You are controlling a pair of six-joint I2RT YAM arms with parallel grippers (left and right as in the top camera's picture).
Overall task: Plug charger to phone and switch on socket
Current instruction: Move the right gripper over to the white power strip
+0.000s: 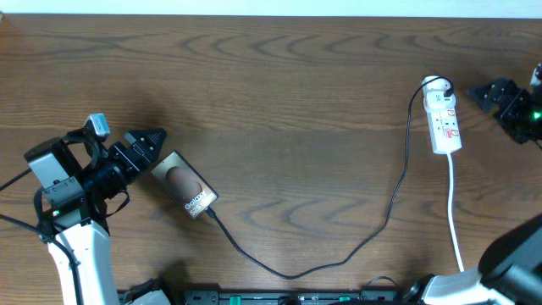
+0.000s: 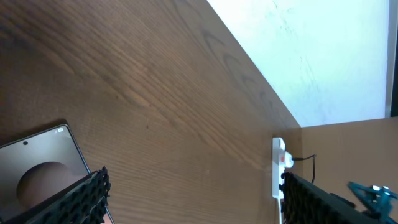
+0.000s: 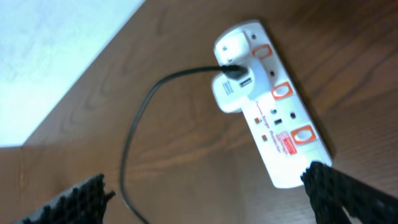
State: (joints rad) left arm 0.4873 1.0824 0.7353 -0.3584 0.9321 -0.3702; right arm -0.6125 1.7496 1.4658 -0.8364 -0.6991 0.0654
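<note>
Charger (image 1: 339, 254): tip apparently seated in phone (image 1: 185, 191), which lies just ahead of left gripper (image 1: 155, 146), jaws spread, empty. Socket (image 1: 444, 123): just ahead of right gripper (image 1: 478, 93), jaws wide, empty; switch press judged outstanding.

**Dark wood, pale border**

Brown wooden table (image 1: 271, 76) with wavy grain running left to right, filling nearly the whole overhead view. Thin white strip (image 1: 254, 7) along its far edge. At the near edge, a black rail (image 1: 254, 298) with small green marks, partly cut off by the frame. From the left wrist, a pale bluish-white wall (image 2: 311, 56) beyond the table's edge, and below it a flat tan panel (image 2: 354, 143). Similar pale and tan surfaces at the left of the right wrist view, blurred.
</note>
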